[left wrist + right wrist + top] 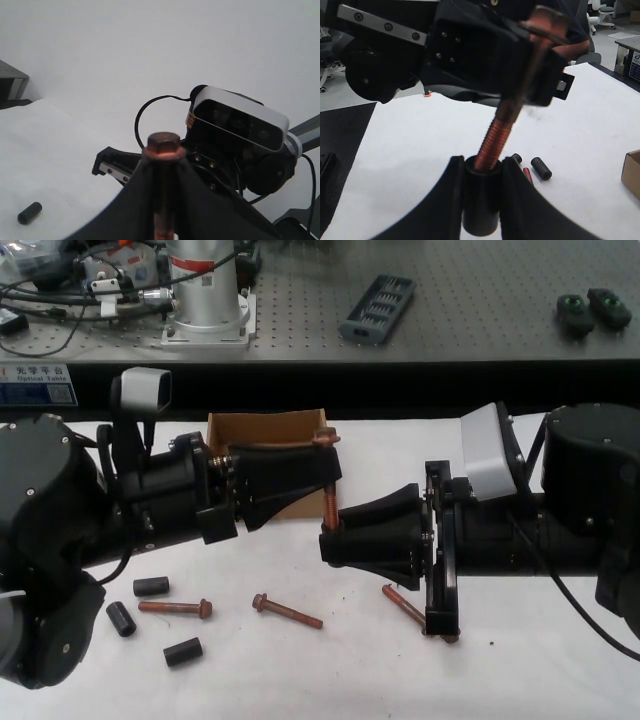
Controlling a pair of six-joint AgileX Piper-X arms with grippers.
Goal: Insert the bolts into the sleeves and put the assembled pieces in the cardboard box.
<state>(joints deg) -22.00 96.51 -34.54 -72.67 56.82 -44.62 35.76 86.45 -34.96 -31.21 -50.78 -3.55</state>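
Holds bolt by the shank in left pincer, sleeve in right pincer, with threaded tip entering sleeve above bench, near cardboard box. Seems rigid, light, smooth; best gripped on shank.

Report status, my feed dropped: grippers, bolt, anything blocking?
Left gripper shut on bolt, head up. Right gripper shut on sleeve, bolt tip in its mouth. Nothing blocking the two.
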